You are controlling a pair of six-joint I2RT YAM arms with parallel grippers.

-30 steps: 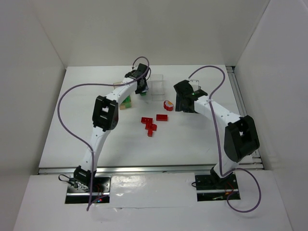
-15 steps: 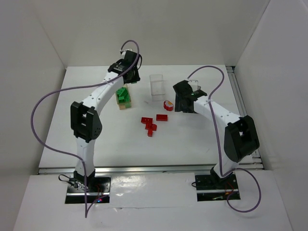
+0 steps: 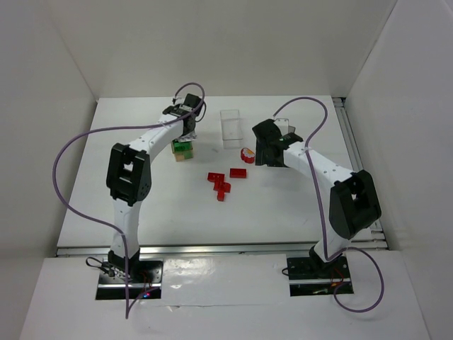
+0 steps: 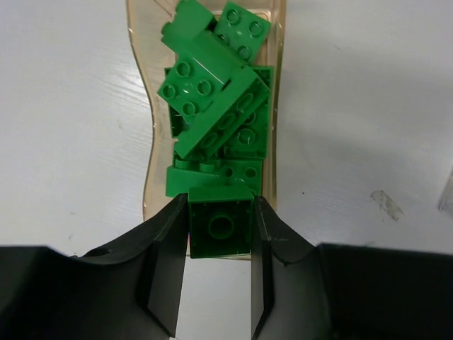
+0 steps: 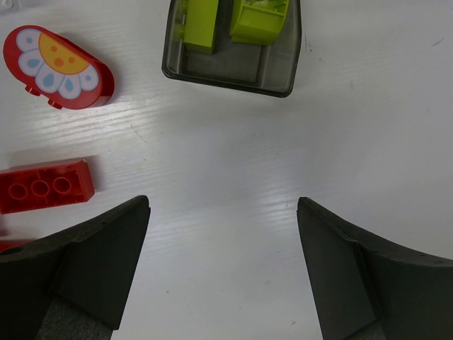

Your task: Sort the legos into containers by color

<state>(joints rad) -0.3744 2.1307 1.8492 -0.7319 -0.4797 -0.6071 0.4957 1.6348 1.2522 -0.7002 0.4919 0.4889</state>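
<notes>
My left gripper is shut on a dark green lego, held over the near end of a clear container piled with green legos. Seen from above, that gripper hangs right over the green-filled container. My right gripper stands open over bare table, nothing between its fingers. Beyond it a container holds two yellow-green legos. Red legos lie loose mid-table; one red brick shows left of my right gripper.
An empty clear container stands at the back between the two arms. A red oval piece with a flower print lies left of the yellow-green container, and shows from above beside the right gripper. White walls surround the table.
My left arm has swung from beside the empty container, up and leftward, then come down over the green container. The right arm has barely moved.
</notes>
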